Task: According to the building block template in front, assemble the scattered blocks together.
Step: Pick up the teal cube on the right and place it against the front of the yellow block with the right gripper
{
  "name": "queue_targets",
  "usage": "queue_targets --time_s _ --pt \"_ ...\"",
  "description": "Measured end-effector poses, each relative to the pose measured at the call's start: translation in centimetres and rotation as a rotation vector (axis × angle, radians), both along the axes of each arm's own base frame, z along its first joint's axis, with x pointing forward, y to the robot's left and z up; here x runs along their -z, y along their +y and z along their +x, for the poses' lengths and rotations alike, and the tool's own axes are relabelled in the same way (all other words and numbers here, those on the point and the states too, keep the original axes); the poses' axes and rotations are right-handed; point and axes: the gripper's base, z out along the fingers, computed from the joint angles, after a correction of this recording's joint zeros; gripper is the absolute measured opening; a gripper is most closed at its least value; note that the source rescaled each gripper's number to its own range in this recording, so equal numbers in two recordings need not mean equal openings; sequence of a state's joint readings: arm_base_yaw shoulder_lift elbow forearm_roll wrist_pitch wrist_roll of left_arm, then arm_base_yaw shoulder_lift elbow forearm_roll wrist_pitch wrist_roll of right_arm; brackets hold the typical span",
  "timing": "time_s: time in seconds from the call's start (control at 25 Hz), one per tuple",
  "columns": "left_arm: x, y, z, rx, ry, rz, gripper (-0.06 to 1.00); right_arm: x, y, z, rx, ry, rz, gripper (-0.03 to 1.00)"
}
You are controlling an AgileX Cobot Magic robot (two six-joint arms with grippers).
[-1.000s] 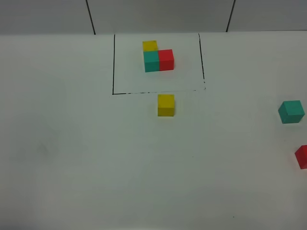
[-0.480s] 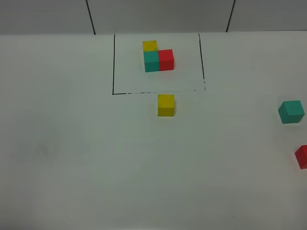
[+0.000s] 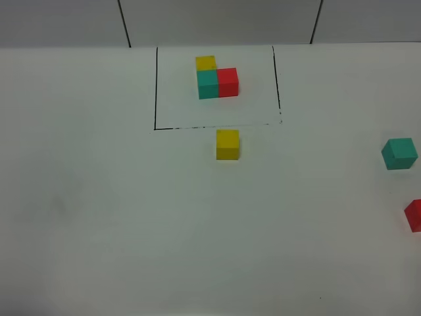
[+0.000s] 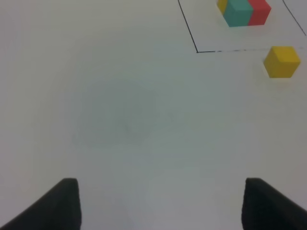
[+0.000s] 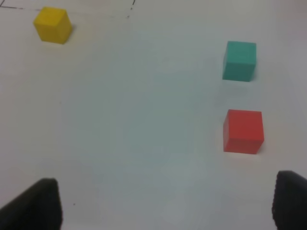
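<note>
The left gripper (image 4: 163,203) stands with its jaws partly open and nothing between them but bare table (image 3: 99,197). The right gripper (image 5: 165,201) is open somewhat wider and is equally empty. Neither touches a block.

Of the scattered blocks, the yellow cube (image 3: 227,144) sits just outside the black frame (image 3: 156,92) of the building block template (image 3: 216,79), on the frame's near side and square to it. The teal-green cube (image 3: 399,153) lies well apart from the template, off to its right and nearer the robot, turned slightly askew to the frame. The red cube (image 3: 414,215) is farther from the template again on that same side, half cut off by the edge of the high view.

The cubes look like small, stiff, light blocks with flat matte faces, so they should neither deform nor slip much. I judge the safest hold is across two opposite side faces, low and centred, with the jaws lined up to those faces. The skewed teal-green cube would likely need a wrist turn first, or it could twist as the jaws close.

Neither arm shows in the high view, so both sit on the side of the table far from the template. Each wrist camera looks forward over the table, so both grippers appear angled forward rather than pointing straight down.
</note>
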State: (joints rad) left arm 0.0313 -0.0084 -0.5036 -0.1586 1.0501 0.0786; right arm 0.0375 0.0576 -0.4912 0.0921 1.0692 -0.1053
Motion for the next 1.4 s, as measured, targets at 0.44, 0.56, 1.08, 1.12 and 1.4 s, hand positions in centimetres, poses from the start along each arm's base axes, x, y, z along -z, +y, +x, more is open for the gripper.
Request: queue_targets --time_s 0.44,0.56,1.08,1.12,1.4 --pt "0.0 0.0 0.0 0.0 0.0 0.0 0.61 0.0 0.0 0.0 -0.002 0.0 0.003 0.77" --pt "0.0 0.0 0.0 0.0 0.0 0.0 0.61 -0.1 0.0 -0.1 -0.002 0.001 0.002 0.77" --pt "0.0 0.0 0.0 0.0 0.003 0.0 0.61 0.3 0.4 5.4 -0.022 0.409 -0.003 0.77" --pt "0.0 0.0 0.0 0.0 0.003 0.0 0.61 0.5 0.4 6.5 -0.021 0.445 -0.009 0.77" --pt "0.0 0.0 0.1 0.0 0.004 0.0 0.61 0.0 -0.3 12.4 0.007 0.585 -0.125 0.77"
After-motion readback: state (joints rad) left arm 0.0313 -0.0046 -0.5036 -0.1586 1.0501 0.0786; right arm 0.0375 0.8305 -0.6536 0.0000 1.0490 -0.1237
